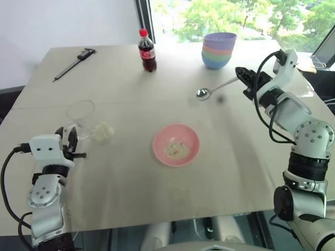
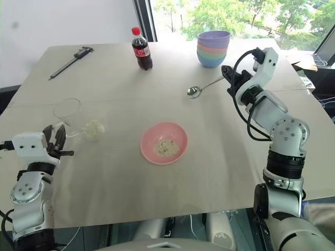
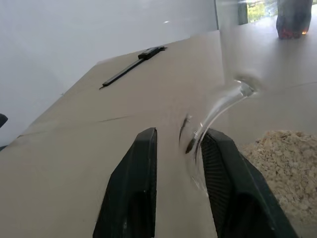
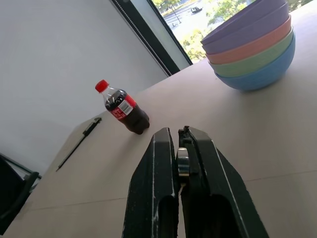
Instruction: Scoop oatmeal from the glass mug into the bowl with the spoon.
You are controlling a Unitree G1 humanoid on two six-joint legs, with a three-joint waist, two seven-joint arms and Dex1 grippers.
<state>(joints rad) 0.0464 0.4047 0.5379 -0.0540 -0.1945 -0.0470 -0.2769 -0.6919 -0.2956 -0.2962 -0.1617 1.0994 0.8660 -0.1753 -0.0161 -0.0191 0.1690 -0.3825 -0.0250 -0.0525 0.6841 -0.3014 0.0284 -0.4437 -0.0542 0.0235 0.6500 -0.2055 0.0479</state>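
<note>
The glass mug (image 1: 84, 116) stands at the table's left with oatmeal (image 1: 103, 132) in its bottom. My left gripper (image 1: 67, 137) is level with it at its near side, and in the left wrist view the mug's clear handle (image 3: 218, 106) runs down between the fingers (image 3: 143, 163), which are closing on it. My right gripper (image 1: 239, 71) is held above the table's right side, shut on the spoon's handle (image 4: 183, 161). The spoon (image 1: 203, 93) points left and hangs over the table with nothing visible in its bowl. The pink bowl (image 1: 163, 137) sits mid-table holding a little oatmeal (image 1: 177, 150).
A cola bottle (image 1: 147, 50) stands at the back centre, with a stack of coloured bowls (image 1: 219, 49) at the back right. A black caliper (image 1: 73, 64) lies at the back left. The table's near edge (image 1: 157, 222) runs just in front of me.
</note>
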